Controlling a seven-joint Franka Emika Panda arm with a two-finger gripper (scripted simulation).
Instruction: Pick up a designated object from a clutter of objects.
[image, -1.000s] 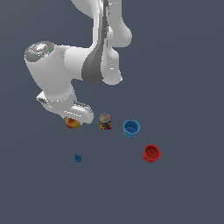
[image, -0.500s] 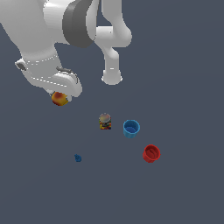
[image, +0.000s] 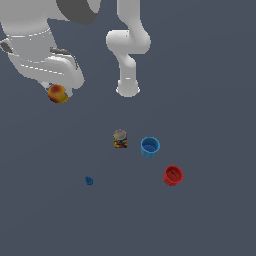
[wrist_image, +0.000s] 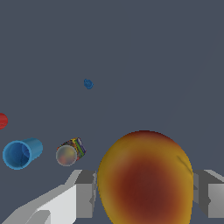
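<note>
Arm links, white and bulky, fill the upper part of the exterior view, with the gripper (image: 59, 93) hanging below them near that view's left edge, raised well above the dark grey floor (image: 210, 75). Its fingers (wrist_image: 85, 193) are clamped on the yellow-orange ball (image: 58, 93), one grey pad pressed to each side of the fruit, whose red blush fills much of the wrist view. Down on the floor the remaining pieces lie apart from one another. Blue cup (image: 150, 147) stands open side up near the middle, and the red cup (image: 173, 175) sits nearer the exterior view's right, lower in the frame. Just beside the blue cup, toward the exterior view's left, stands the small multicoloured can (image: 120, 138) with its grey top. Smallest of all, the tiny blue piece (image: 89, 180) lies alone, well apart from the can.
</note>
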